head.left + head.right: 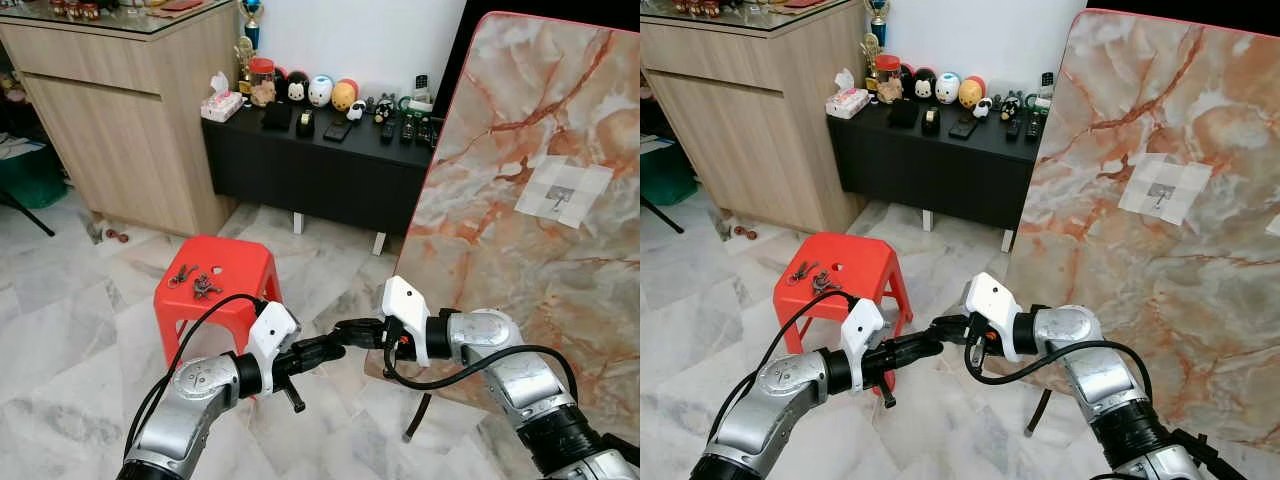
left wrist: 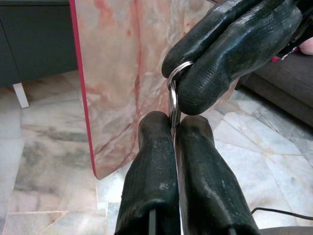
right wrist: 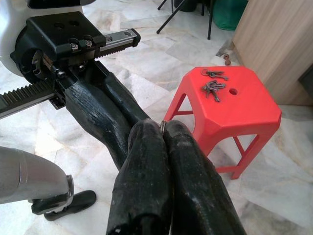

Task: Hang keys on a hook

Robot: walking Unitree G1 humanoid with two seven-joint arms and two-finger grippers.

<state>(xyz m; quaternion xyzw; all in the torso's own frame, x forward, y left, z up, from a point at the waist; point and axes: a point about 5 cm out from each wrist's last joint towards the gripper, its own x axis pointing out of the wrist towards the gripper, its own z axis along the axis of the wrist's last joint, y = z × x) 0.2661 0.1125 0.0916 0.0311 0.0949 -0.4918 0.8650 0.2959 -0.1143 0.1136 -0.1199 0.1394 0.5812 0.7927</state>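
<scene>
A silver key ring [image 2: 177, 73] sits pinched between the two end effectors, in mid-air in front of the robot, above the marble floor [image 1: 70, 330]. In the left wrist view the ring's loop shows at the tips of the right end effector [image 2: 205, 73], whose fingers are pressed together on it, while a thin metal piece hanging from the ring runs down into the seam between the closed fingers of the left end effector [image 2: 175, 129]. In the right wrist view a sliver of the ring [image 3: 163, 125] peeks out between the right fingertips, with the left end effector's fingers touching them from the other side. From the head camera the two end effectors meet tip to tip, left [image 1: 330, 345] and right [image 1: 352, 330], just beside the lower edge of a leaning marble-patterned slab [image 1: 520, 230] with a red rim.

Two more bunches of keys [image 1: 195, 280] lie on top of a red plastic stool [image 1: 215, 290], to the robot's left and well apart from the end effectors.

Behind the stool stands a low black table [image 1: 310, 165] against the wall, carrying a tissue box [image 1: 221, 104], small figurines [image 1: 320, 92] and remote controls [image 1: 410, 125]. A wooden cabinet [image 1: 120, 120] stands to its left.
</scene>
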